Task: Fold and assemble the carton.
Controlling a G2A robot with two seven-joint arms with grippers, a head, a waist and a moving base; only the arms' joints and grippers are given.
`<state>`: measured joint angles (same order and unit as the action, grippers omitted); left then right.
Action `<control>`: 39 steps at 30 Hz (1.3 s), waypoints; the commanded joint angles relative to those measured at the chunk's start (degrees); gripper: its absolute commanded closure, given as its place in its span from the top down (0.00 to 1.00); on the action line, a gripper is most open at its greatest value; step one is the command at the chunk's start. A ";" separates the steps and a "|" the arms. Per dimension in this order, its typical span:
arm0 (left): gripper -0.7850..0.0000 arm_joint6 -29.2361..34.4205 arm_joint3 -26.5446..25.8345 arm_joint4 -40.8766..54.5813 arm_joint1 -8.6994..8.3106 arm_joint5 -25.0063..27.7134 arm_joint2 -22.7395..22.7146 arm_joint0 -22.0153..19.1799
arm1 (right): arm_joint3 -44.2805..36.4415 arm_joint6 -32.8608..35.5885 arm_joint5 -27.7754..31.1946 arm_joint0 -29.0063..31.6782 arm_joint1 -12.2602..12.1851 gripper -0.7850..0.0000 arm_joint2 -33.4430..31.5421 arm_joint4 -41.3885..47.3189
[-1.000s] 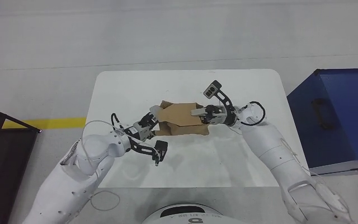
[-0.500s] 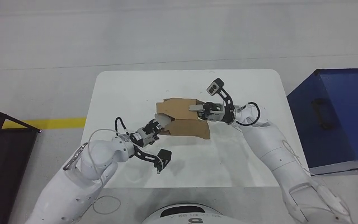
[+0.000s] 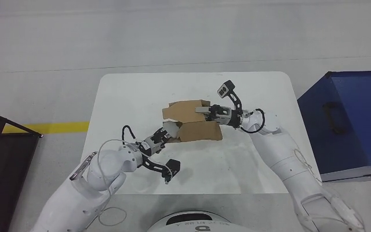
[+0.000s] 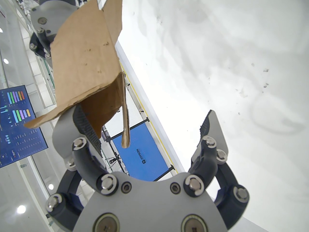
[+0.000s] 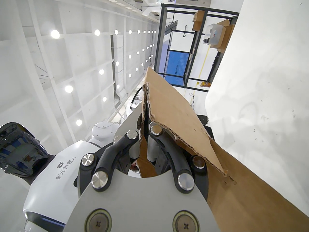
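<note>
We hold the carton (image 3: 191, 120) half-raised at the middle of the bench (image 3: 127, 98), with our right pincer (image 5: 145, 134) clenched on its far right wall to steady it. Our left pincer (image 4: 142, 121) sits released at the carton's left end, one finger under a flap, probably to push the side open.

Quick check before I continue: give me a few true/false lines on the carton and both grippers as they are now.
The right gripper is shut on a panel of the carton. True.
The left gripper is clamped on the carton. False: it is open, with one finger at a flap's edge.
The carton lies fully flat. False: its panels stand at angles, partly opened up.
The carton is over the white table. True.
</note>
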<state>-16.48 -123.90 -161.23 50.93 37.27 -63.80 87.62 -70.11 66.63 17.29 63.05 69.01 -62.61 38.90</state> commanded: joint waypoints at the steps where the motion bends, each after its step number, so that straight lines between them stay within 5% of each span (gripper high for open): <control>1: 1.00 0.57 0.46 0.08 0.17 0.26 0.66 -0.67 | -0.40 0.00 -0.10 0.18 0.00 0.00 0.06 -0.24; 9: 1.00 -2.26 1.41 7.08 -0.28 -5.58 -5.49 2.04 | -0.78 10.21 -4.05 0.62 -0.28 0.00 -1.25 7.80; 16: 1.00 -14.46 4.27 14.63 -1.68 -15.98 -16.48 9.12 | 0.38 21.27 -10.32 -0.11 -0.28 0.00 -1.20 15.02; 22: 1.00 -27.44 7.45 18.00 -2.52 -24.23 -22.29 14.04 | -0.98 21.37 -14.53 -0.12 -0.28 0.00 -0.08 21.65; 30: 1.00 -28.94 6.89 23.22 -2.03 -30.30 -20.68 14.43 | -0.97 20.09 -14.79 0.12 -0.27 0.00 -0.09 21.63; 39: 1.00 -25.63 3.23 22.09 -1.32 -35.88 -17.22 13.88 | 3.16 9.47 -25.46 -0.68 0.82 0.00 0.49 30.32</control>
<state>-42.64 -120.51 -138.86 49.58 1.53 -81.05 101.45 -67.54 76.75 -7.27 62.47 69.69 -62.09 67.53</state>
